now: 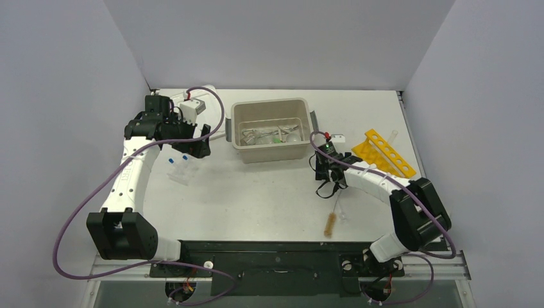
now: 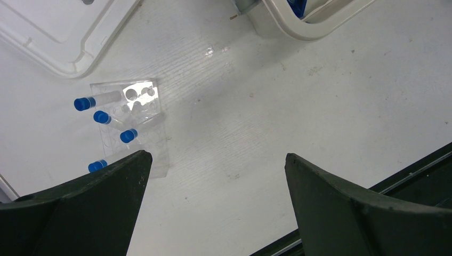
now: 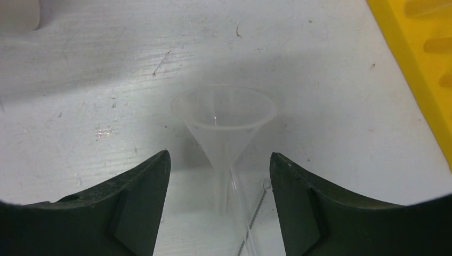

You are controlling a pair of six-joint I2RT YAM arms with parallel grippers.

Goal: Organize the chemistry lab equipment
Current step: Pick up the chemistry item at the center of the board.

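White table (image 3: 96, 64) lies beneath both arms. The right end effector (image 3: 218, 156) stands open, with a clear funnel (image 3: 224, 114) between its fingers, touching neither. The left end effector (image 2: 216, 156) gapes wide, blue-capped tubes (image 2: 101, 116) ahead, off to one side.

Too small and tangled to sort out from above: glassware and metal tools (image 1: 269, 135) inside the beige tub (image 1: 269, 102). Cropped by the left wrist view's upper edge: white lid (image 2: 48, 32). Half tucked behind the near finger (image 2: 90, 202) of the left gripper (image 2: 216, 157): lowest blue-capped tube (image 2: 97, 166). Sliced by the right wrist view's border: yellow rack (image 3: 426, 69). Lost past its bottom edge: tip of a thin clear piece, twisted brush wire (image 3: 256, 213).
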